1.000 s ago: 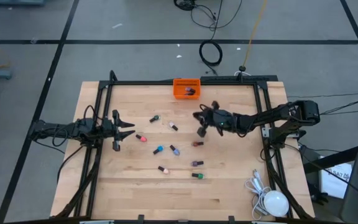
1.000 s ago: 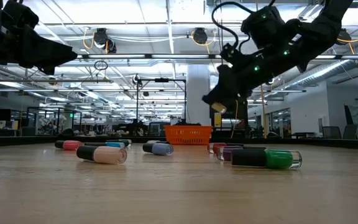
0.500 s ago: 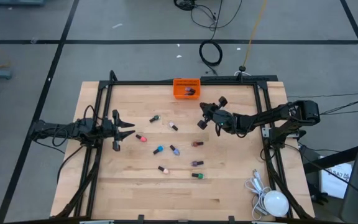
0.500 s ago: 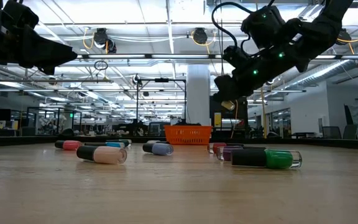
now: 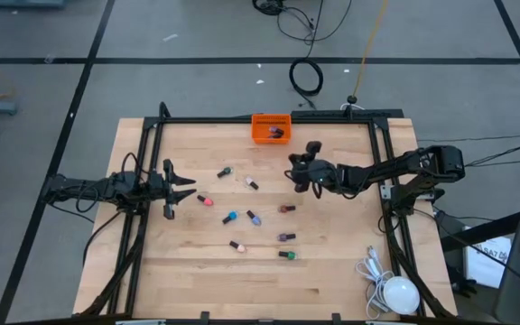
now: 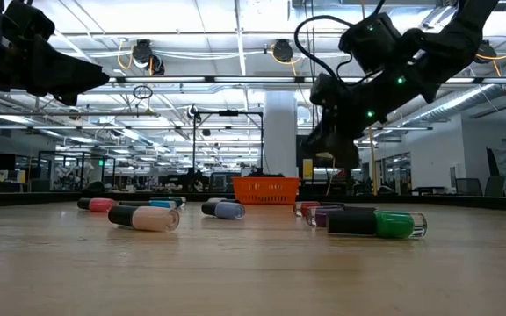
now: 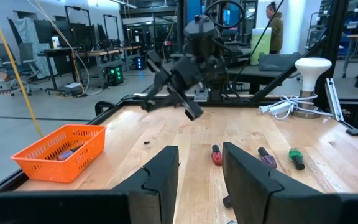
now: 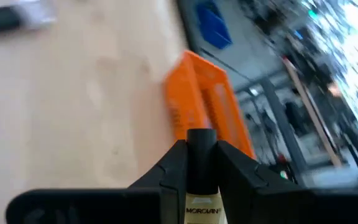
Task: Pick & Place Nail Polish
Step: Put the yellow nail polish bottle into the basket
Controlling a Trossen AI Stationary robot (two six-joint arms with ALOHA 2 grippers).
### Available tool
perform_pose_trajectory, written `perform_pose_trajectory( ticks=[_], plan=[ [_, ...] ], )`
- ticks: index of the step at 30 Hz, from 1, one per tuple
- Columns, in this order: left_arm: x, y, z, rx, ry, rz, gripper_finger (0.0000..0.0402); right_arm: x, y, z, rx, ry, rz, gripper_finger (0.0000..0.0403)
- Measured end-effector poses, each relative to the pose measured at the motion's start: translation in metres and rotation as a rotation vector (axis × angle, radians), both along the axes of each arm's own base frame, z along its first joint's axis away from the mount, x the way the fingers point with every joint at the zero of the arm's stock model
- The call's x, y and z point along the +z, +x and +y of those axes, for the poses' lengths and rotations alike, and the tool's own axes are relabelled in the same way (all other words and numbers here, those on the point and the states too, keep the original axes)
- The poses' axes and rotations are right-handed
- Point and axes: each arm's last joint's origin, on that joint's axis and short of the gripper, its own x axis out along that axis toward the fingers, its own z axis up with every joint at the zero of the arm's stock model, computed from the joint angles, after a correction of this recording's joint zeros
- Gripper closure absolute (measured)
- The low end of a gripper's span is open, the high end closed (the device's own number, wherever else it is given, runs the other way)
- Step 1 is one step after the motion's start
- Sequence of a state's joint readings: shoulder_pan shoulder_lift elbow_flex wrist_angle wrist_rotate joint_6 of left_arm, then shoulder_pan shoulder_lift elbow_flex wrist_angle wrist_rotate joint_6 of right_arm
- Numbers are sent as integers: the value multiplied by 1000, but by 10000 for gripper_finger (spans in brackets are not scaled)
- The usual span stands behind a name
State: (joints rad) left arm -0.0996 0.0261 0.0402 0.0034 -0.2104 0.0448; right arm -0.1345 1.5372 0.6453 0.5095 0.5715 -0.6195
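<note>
Wooden tabletop (image 5: 332, 262), pale butcher-block, framed by a black rail, and most of the nail polish lies scattered across its middle, on its sides, presumably tipped out for sorting.

Far left, the left gripper (image 5: 181, 188) hangs above the table's left edge with its fingers partly open, holding nothing and touching nothing; it looks parked, out of the way of the working arm. From its own camera the two dark fingers (image 7: 160, 180) stand clearly apart.

Moving right, the loose bottles: a pink one (image 5: 206, 200) nearest the left gripper, a blue one (image 5: 230, 218), a lilac one (image 5: 254, 218), a dark-capped one (image 5: 226, 171), a peach one (image 5: 236, 246), then a purple one (image 5: 286, 237) and a green one (image 5: 286, 255) toward the front. At table height the green bottle (image 6: 378, 225) lies on its side, closest on the right.

At the back edge sits the orange bin (image 5: 271, 127), with something dark already in it, so I judge it the drop-off.

Right of centre, the right gripper (image 5: 303, 171) hovers in the air just short of the bin. Its fingers are clamped on a pale bottle (image 8: 201, 199) with a dark cap, the cap pointing toward the bin, which suggests it is being carried over for release.
</note>
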Motion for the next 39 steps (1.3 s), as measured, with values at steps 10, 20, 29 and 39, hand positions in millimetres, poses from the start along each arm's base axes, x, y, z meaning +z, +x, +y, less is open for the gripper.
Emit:
perform_pose_trajectory(
  ticks=[10, 20, 29, 39],
  plan=[
    [0, 0, 0, 0, 0, -1, 277, -3, 3, 6, 239, 100, 12, 349],
    [0, 0, 0, 0, 0, -1, 277, -11, -6, 5, 88, -101, 251, 349],
    [0, 0, 0, 0, 0, -1, 277, -12, -2, 13, 243, 59, 167, 349],
    [0, 0, 0, 0, 0, 0, 277, -12, 0, 21, 293, 310, 36, 349]
  ],
)
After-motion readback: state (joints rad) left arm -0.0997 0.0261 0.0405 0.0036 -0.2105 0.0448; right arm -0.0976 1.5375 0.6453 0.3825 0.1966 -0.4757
